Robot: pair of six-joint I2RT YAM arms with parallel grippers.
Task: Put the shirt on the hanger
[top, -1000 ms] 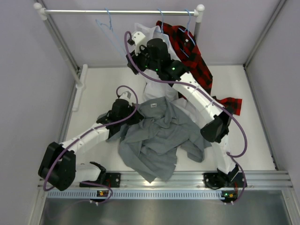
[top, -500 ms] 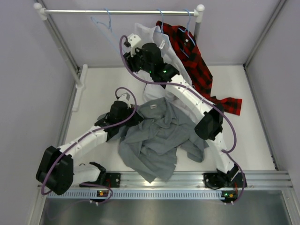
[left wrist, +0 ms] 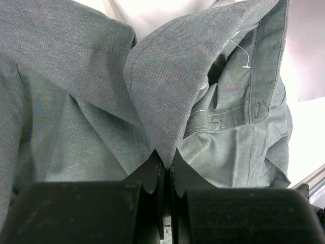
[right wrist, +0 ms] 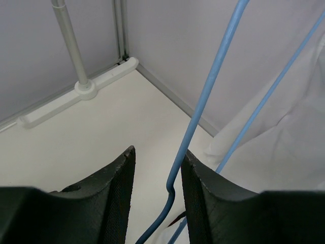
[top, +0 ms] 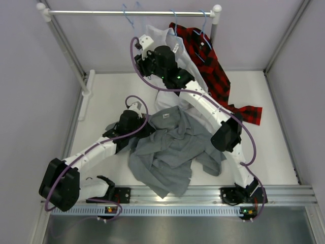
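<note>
As R jaws gape, hanger (right wrist: 196,122) btwn.

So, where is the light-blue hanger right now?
Right wrist view: the hanger passes between the open fingers of the right gripper, beside the white shirt.

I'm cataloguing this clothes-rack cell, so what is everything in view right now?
shirt: one, grey, crumpled on the table between the arms
hanger: one bare, light blue, hooked on the rail
white shirt: one, white, hanging from the rail, left of the plaid one
plaid shirt: one, red and black, hanging near the rail's right end
rail: one, pale metal, across the far side on posts
table: one, white, beneath it all
left gripper: one, black, shut on the shirt's collar
right gripper: one, black, open, fingers either side of the hanger's wire
</note>
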